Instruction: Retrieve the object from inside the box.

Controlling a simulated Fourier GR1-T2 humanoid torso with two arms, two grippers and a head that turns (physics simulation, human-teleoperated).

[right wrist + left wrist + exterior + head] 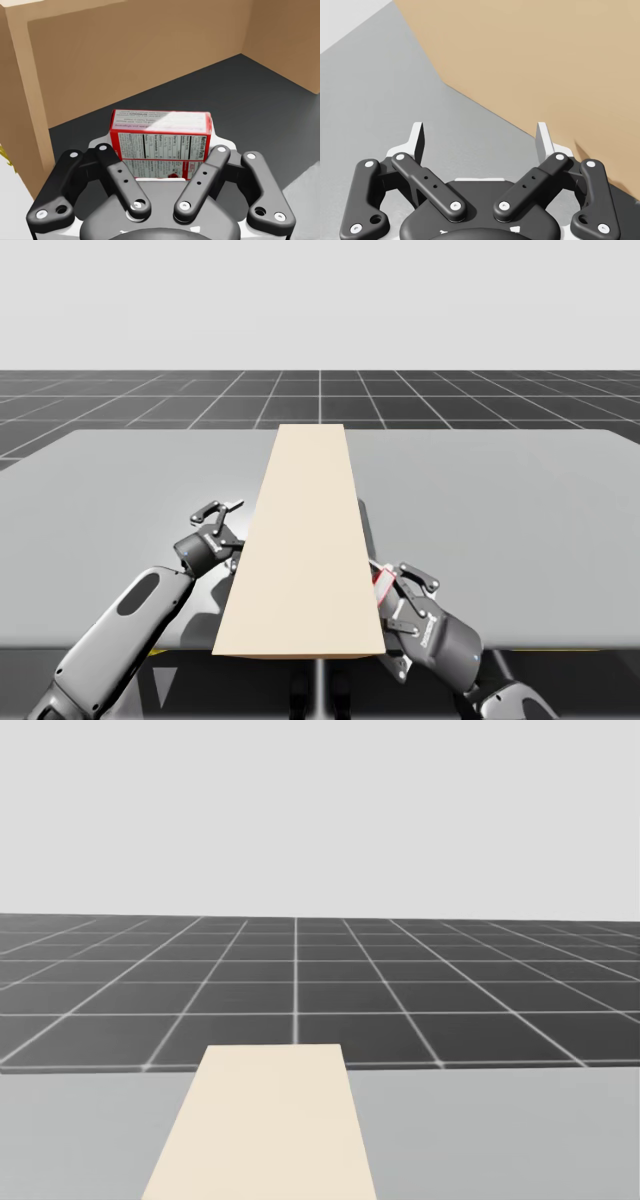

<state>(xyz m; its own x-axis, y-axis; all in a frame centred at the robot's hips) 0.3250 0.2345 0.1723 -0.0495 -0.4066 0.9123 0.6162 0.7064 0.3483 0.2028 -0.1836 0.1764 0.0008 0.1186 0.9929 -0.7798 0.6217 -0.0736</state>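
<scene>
Left claw (480, 141) is spread wide and holding nothing, over the table (380, 100) just beside the box (305, 540) wall. Right claw (164, 150) is inside the box, clamped on the red carton (160, 131) from both sides at its near end. Risk: if you pull out skewed, the carton clips a wall and pivots out of the grip. Nothing braces the box, so it may drag along.
</scene>
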